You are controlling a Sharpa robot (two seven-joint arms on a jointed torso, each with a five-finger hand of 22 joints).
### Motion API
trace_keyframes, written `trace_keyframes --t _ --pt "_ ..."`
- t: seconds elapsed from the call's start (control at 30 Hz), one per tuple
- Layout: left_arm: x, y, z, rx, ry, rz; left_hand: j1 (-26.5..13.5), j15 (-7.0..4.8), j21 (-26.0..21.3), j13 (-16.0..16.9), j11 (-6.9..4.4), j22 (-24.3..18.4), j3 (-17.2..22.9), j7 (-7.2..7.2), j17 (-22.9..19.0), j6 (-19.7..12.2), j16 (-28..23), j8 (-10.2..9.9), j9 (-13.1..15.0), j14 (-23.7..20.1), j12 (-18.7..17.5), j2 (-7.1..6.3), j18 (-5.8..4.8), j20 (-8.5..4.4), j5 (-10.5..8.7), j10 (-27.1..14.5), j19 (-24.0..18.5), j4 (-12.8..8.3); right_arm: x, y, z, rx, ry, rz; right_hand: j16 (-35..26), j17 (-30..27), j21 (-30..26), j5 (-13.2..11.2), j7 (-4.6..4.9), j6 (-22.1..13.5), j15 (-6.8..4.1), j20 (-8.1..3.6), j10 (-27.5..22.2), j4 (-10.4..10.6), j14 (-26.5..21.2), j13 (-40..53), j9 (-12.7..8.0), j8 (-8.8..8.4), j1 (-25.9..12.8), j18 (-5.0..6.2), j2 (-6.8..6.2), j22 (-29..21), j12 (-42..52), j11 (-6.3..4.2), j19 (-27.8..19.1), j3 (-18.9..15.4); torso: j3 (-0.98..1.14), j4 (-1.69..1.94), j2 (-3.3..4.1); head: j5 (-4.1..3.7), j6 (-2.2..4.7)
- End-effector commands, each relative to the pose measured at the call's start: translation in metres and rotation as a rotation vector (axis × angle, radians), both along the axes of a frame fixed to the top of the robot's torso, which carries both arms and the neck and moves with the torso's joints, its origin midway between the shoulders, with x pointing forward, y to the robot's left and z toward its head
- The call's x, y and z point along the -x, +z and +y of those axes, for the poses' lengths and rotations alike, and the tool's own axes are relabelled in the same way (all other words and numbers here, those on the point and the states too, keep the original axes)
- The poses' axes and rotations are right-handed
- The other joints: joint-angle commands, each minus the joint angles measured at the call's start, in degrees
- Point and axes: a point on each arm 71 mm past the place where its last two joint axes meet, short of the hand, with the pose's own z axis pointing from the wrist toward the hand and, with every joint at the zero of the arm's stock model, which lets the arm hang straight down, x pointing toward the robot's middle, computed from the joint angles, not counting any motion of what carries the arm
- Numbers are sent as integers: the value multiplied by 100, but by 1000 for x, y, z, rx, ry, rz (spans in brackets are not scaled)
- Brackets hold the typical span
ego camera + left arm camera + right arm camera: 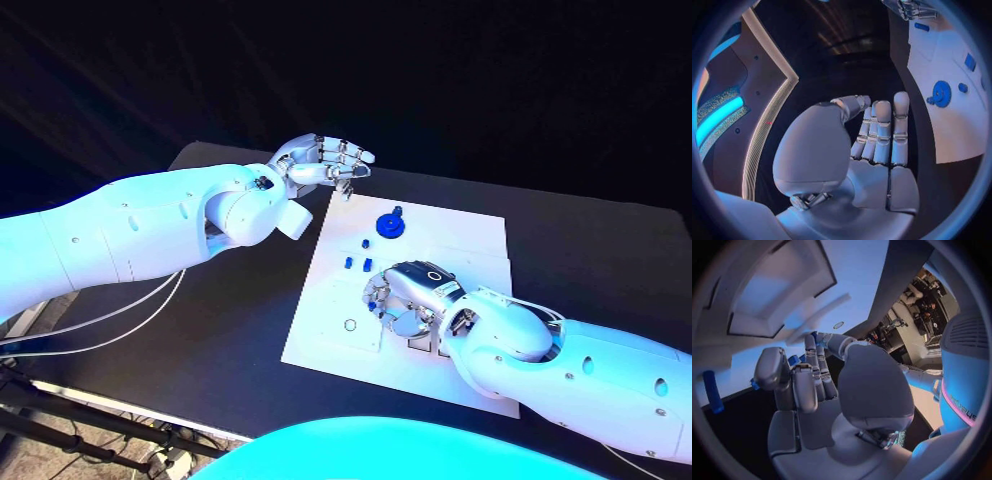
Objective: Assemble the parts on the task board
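Right hand [405,291] seemingly pinches a small blue part [794,360] over the task board [459,228]; left hand [320,163] released

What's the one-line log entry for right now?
left hand: empty, off board | right hand: on board, hold unclear | blue gear: on board

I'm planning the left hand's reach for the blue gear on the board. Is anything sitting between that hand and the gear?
Nothing visible does. The left hand hovers off the task board's far corner, holding nothing, and only bare white board lies between it and the blue gear. The right hand works nearer the robot.
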Motion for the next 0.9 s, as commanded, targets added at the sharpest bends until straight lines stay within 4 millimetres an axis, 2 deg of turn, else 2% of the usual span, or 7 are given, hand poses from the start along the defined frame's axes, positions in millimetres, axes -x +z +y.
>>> trace_keyframes --t 0.03,0.27,0.67,0.8,0.9 --pt "1 1 -2 4 -20 -3 -44 23 37 -5 -12 6 0 164 -7 -40 25 29 -7 -5 35 -13 95 23 24 -32 -17 -49 1 -1 -3 -17 -21 2 -32 -45 -64 -24 1 -51 40 9 -116 0 201 -27 -6 -46 6 47 -98 100 -21 33 -51 -61 3 0 3 -5 8" --pt "1 1 -2 3 -21 0 -44 23 37 -5 -12 6 0 164 -7 -40 25 29 -7 -5 35 -13 95 23 24 -32 -17 -49 3 6 -8 -53 -40 -16 -63 -106 -129 -22 4 -119 55 28 -236 -22 185 -28 -18 -108 11 59 -150 69 7 50 -67 -103 3 -3 1 -22 30" --pt "1 0 -2 2 -26 4 -51 25 38 -9 -10 6 0 166 -9 -51 26 33 -10 -8 38 -13 95 24 24 -43 -19 -48 2 30 -27 -130 -79 -46 -130 -236 -290 -22 12 -90 67 41 -347 -18 148 -29 -11 -116 4 89 -160 -12 38 67 -130 -132 7 -8 2 -64 77" --pt "1 0 -2 2 -25 5 -51 25 38 -9 -10 6 0 166 -9 -51 26 33 -10 -8 38 -13 95 24 24 -43 -19 -48 -3 38 -39 -122 -103 -50 -130 -234 -272 -21 12 -91 67 41 -351 -19 149 -28 -11 -117 6 85 -161 -3 41 67 -121 -133 5 -6 -2 -105 116" --pt "1 0 -1 2 -26 5 -53 26 39 -11 -8 6 1 167 -14 -60 26 35 -12 -11 38 -13 94 26 24 -52 -21 -49 -11 44 -53 -86 -134 -36 -130 -233 -247 -18 9 -90 67 42 -352 -26 149 -25 -11 -121 17 80 -158 10 54 64 -108 -130 -3 -11 -6 -168 137"
